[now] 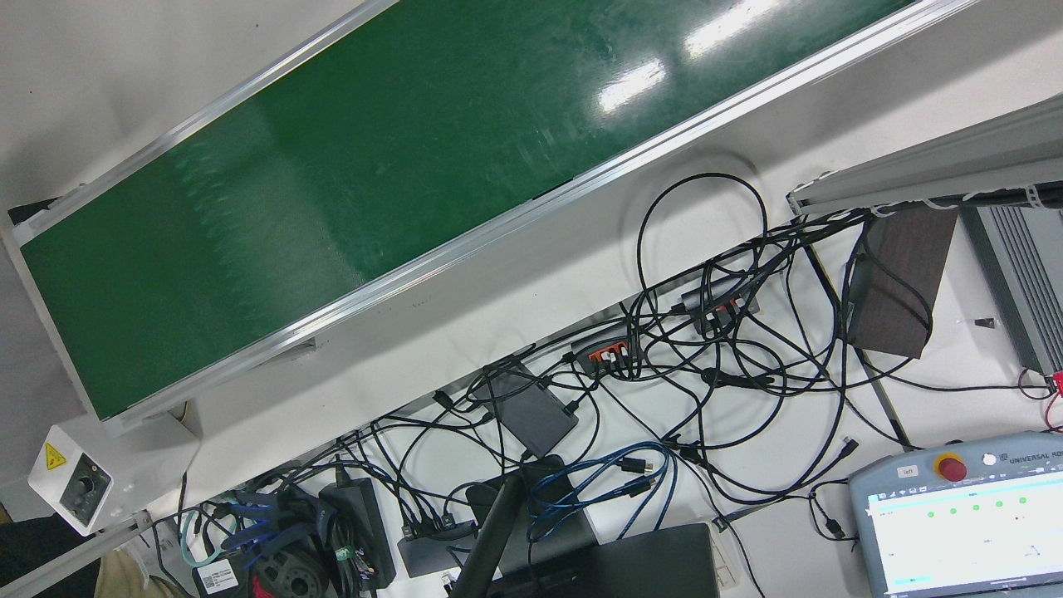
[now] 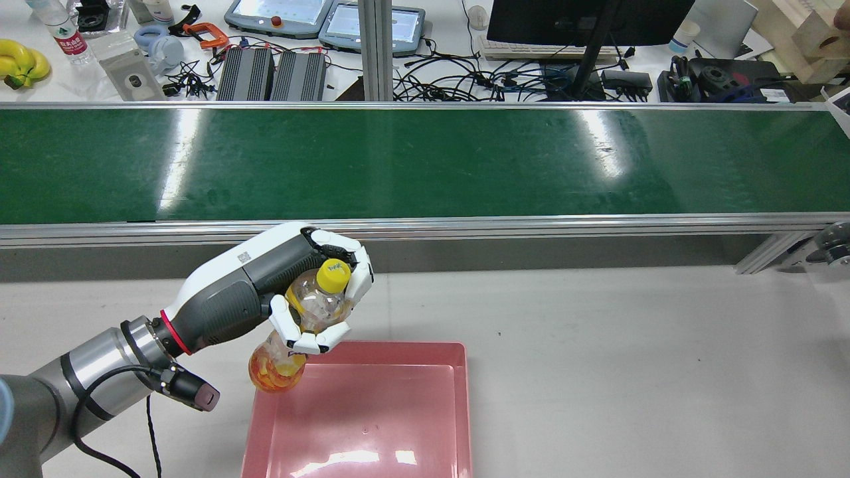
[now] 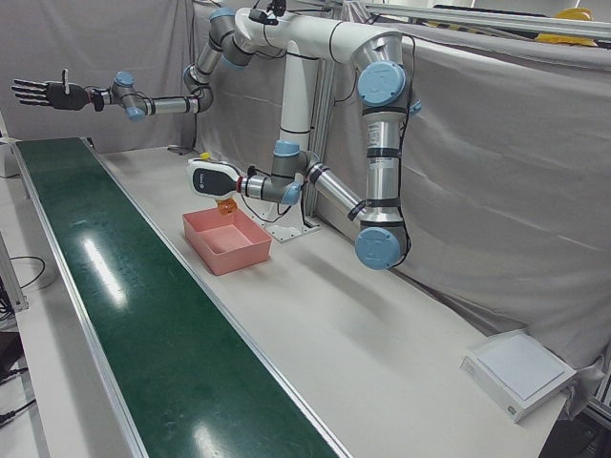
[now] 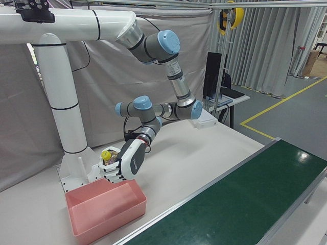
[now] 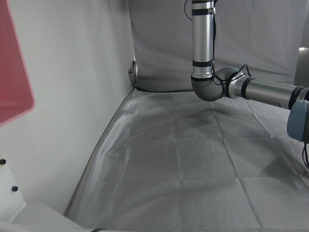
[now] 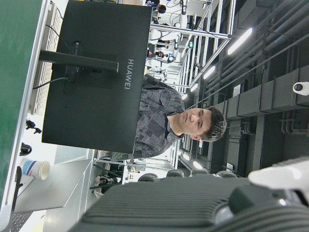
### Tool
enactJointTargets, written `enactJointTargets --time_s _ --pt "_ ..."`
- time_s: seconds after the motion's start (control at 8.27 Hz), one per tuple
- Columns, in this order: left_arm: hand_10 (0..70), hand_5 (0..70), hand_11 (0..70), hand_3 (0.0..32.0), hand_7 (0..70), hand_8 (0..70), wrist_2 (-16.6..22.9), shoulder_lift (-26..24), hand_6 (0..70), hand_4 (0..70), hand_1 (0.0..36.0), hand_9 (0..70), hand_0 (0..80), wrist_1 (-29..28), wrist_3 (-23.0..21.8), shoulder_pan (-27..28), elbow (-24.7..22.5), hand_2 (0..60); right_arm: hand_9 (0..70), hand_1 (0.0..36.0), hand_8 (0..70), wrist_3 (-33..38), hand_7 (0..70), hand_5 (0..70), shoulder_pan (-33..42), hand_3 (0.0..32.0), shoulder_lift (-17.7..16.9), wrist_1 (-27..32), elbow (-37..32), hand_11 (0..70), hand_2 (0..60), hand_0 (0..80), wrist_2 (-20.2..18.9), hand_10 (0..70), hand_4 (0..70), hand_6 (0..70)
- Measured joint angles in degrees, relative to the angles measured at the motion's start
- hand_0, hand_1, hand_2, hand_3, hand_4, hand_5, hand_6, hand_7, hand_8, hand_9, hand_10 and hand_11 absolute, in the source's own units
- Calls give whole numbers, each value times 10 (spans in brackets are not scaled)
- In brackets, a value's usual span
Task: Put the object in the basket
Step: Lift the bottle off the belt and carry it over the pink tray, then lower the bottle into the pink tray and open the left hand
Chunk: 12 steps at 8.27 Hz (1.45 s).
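While the left hand [image 2: 312, 292] grips it, one bottle [image 2: 299, 332] hangs over the basket's far-left corner, as the rear view shows.

Bottle: one, clear plastic with a yellow cap [image 2: 333, 275] and an orange-tinted base; held in the air, clear of the bench [image 2: 597, 372].
Long axis: tilted, cap up and toward the green conveyor [image 2: 425, 162], base down toward the robot and hanging just above the basket's left rim.
Left hand: fingers closed around the bottle's upper body and neck, the cap showing between them.
Right hand [image 3: 43, 93]: raised high beyond the far end of the conveyor in the left-front view, fingers spread flat, holding nothing.
Basket [image 2: 458, 398]: one, a shallow pink tray, sitting on the bench between the conveyor and the robot's pedestal; nothing lies inside it.
Contact: in the right-front view the bottle's base seems just above the basket's rim, though whether it touches I cannot tell.
Conveyor: one, running the bench's far edge, its belt bare.
Person [image 6: 183, 123]: one, seen behind a dark monitor [image 6: 96, 72] in the right hand view.
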Motion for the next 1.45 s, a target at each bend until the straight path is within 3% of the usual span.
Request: enactJointTargets --time_s 0.12,0.24,0.36,0.48,0.6,0.73,0.97,1.45 --pt "508 523 700 0 680 465 -5 8 435 655 47 656 726 -8 17 24 1 0 0 0 0 0 0 0 0 0 0 0 0 0 0 0 0 0 0 0" --pt "345 405 502 0 394 203 -8 25 156 200 71 339 626 -25 25 41 2 0 0 0 0 0 0 0 0 0 0 0 0 0 0 0 0 0 0 0" --pt "275 287 415 0 262 97 -9 45 83 7 78 186 597 -42 29 50 1 0 0 0 0 0 0 0 0 0 0 0 0 0 0 0 0 0 0 0" --pt "96 115 160 0 88 7 -8 58 8 0 84 26 582 -54 30 55 2 0 0 0 0 0 0 0 0 0 0 0 0 0 0 0 0 0 0 0" --pt "26 11 58 0 46 0 -6 64 0 0 89 0 586 -61 30 63 2 0 0 0 0 0 0 0 0 0 0 0 0 0 0 0 0 0 0 0" --pt "0 0 2 0 23 0 -4 66 0 0 101 0 608 -64 30 69 4 0 0 0 0 0 0 0 0 0 0 0 0 0 0 0 0 0 0 0" --pt "0 0 0 20 10 0 -2 67 0 0 96 0 594 -65 30 74 5 0 0 0 0 0 0 0 0 0 0 0 0 0 0 0 0 0 0 0" --pt "0 0 0 16 2 0 -2 66 0 0 99 0 597 -64 28 72 5 0 0 0 0 0 0 0 0 0 0 0 0 0 0 0 0 0 0 0"
